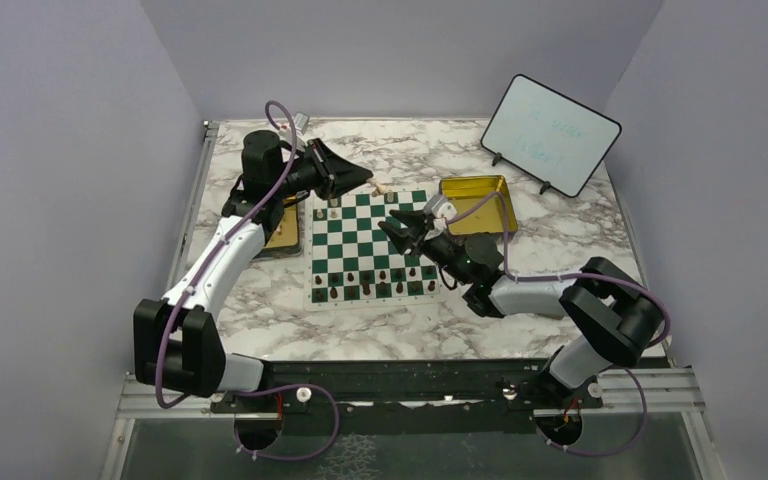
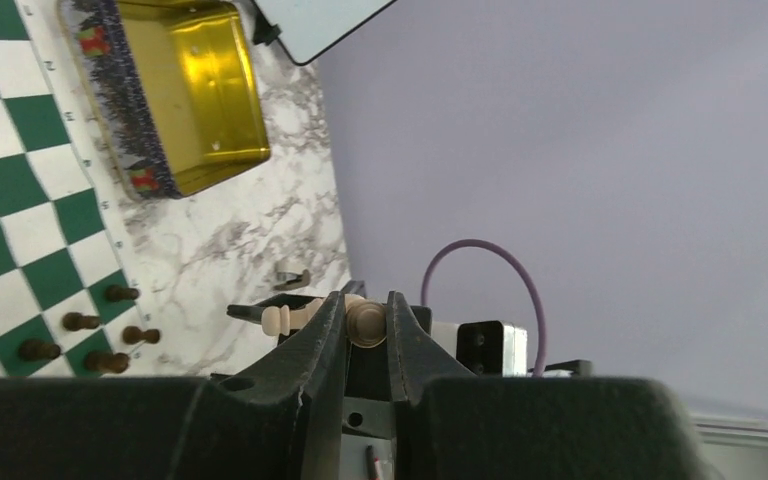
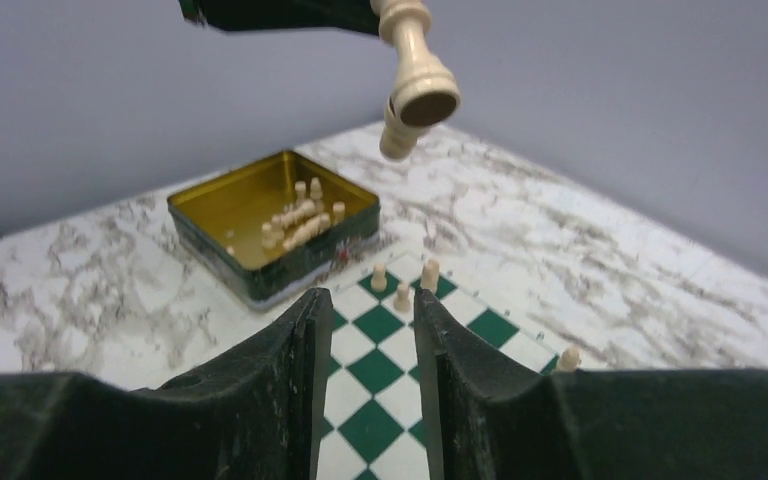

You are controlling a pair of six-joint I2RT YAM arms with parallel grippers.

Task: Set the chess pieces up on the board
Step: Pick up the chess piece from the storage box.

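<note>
Room: pale lilac walls [image 1: 60, 150] close in my workspace on three sides.
Table: white marble-look top [image 1: 560, 240] with grey veins; my two arms are bolted at its near edge.
Board: green and white checks [image 1: 355, 245], lying flat mid-table between two tins.
Whiteboard: propped on small feet [image 1: 550, 130] at the far right corner, tilted; its faint writing is too dim for me to read.
Right tin: shiny gold inside [image 1: 475, 205], just off the board's far right corner.
Left tin: gold with a dark green wall [image 3: 220, 205], just beside the board's left edge, partly under my left arm; cream pieces [image 3: 295, 222] lie heaped in it.
Left gripper: raised above the board's far edge [image 1: 368, 180], fingers pressed onto a cream piece [image 3: 415, 60]; a second cream shape shows behind it, and I cannot tell if that one is held.
Right gripper: high over the board's right-centre squares [image 1: 392, 222], fingers a little apart, gripping nothing.
Dark pieces: upright along the two near rows [image 1: 370, 283].
Cream on board: a few more cream pieces stand at the far left corner [image 1: 332, 208].
</note>
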